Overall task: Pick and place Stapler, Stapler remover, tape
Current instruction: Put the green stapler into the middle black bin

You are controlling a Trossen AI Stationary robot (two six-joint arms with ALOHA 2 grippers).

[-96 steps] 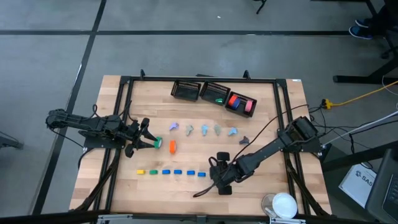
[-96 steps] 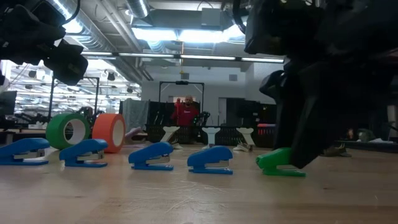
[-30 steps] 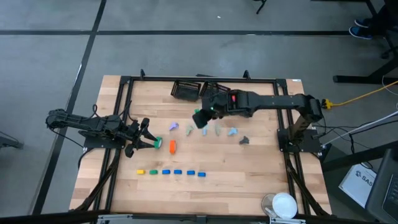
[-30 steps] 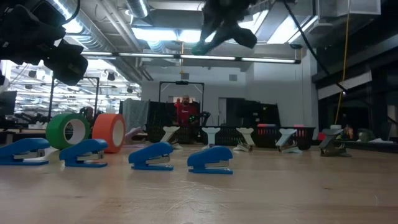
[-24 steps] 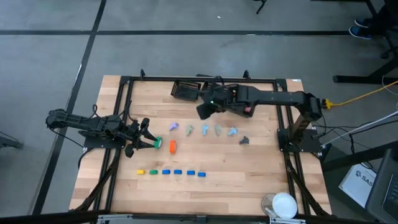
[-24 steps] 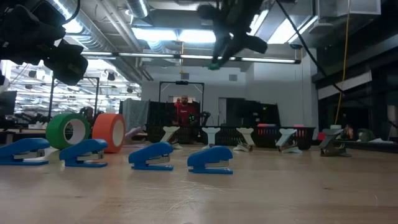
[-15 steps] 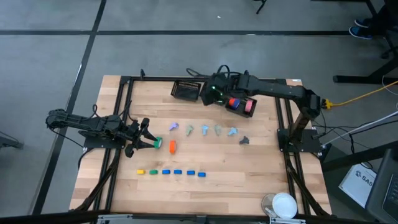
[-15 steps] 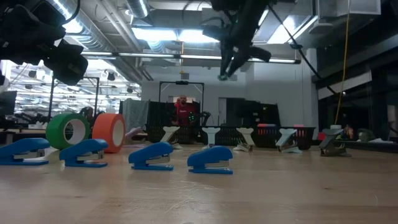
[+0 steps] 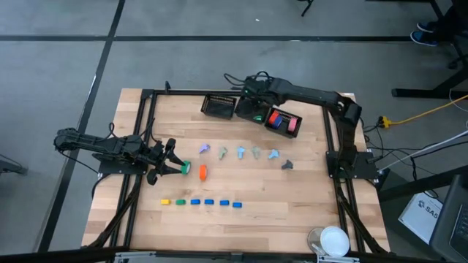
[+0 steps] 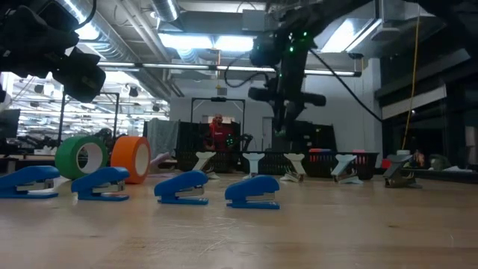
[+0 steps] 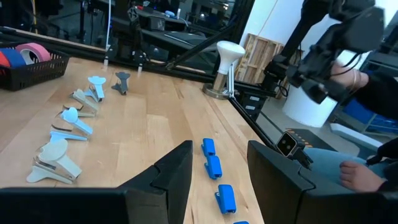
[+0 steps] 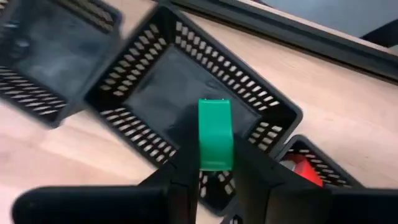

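My right gripper [image 9: 256, 101] hangs over the middle black basket [image 12: 186, 93] at the table's far edge, shut on a green stapler [image 12: 215, 134]. A row of small staplers [image 9: 201, 202], yellow, green and blue, lies near the front edge. Pastel stapler removers [image 9: 240, 152] stand in a row at mid-table. A green tape roll [image 10: 82, 157] and an orange one [image 10: 131, 158] stand on edge at the left. My left gripper [image 9: 170, 157] waits there, level and open, with the green roll just past its fingertips. My right gripper pinches the green stapler's near end [image 12: 215, 163] between its two fingers. The fingers slant steeply down from above and the stapler runs on along them. The stapler is lifted clear, above the middle basket's floor.
Three black baskets stand along the far edge. The left one [image 9: 218, 106] shows nothing inside and the right one [image 9: 284, 120] holds red and pink tape rolls. A dark remover [image 9: 287, 165] sits at mid-right. A white round thing [image 9: 334, 239] stands at the near right corner.
My right gripper has carried the green stapler from the right end of the row of small staplers toward the table's far edge, until it is over the baskets. It has risen and tipped to point more steeply downward, staying shut on the stapler.
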